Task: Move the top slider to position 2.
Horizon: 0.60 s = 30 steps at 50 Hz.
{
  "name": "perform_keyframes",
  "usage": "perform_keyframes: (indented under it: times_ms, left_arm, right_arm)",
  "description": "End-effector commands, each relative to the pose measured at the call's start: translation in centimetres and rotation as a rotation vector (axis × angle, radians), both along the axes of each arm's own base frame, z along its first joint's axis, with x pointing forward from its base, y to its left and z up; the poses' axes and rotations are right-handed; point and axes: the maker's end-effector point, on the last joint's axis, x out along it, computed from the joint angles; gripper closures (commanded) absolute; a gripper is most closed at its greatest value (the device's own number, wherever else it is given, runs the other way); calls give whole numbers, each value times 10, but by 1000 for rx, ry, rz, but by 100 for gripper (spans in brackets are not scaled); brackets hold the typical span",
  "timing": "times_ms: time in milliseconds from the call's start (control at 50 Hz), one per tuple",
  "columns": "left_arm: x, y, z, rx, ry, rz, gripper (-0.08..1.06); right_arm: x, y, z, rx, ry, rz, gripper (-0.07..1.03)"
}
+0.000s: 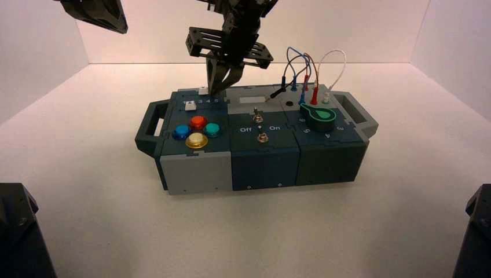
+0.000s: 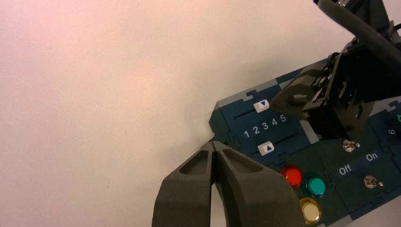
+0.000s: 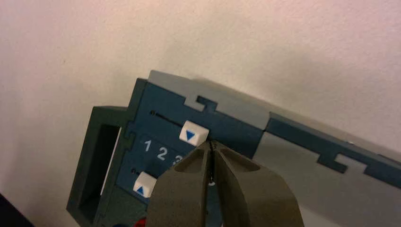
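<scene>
While your right gripper [image 1: 223, 87] hangs over the box's [image 1: 197, 171] back left corner with its fingers pressed together, its tips sit just beside the top slider [image 3: 193, 134], on the side toward the higher numbers. That slider [image 2: 261, 105] rides in the track nearest the box's back edge, with its arrow pointing at about position 3. The 2 [image 3: 161, 153] is the next numeral toward the handle end. Expect a small, hard, light knob that slides stiffly along one line only, so don't pinch it: push its flat side face low down, gently, to avoid overshooting. Your left gripper [image 2: 215, 163], fingers also closed, waits off the box's back left corner.
</scene>
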Motion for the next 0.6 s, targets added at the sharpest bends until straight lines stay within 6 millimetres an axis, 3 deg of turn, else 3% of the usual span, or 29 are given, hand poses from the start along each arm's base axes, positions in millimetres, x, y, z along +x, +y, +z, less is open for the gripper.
perform_keyframes:
  times_ms: [20, 600]
  left_arm:
    - [8, -3, 16, -12, -45, -4, 101]
    - [8, -3, 16, -10, -45, -5, 101]
  right_arm:
    - [2, 12, 13, 28, -25, 9, 98]
    - [9, 19, 21, 46, -44, 9, 98]
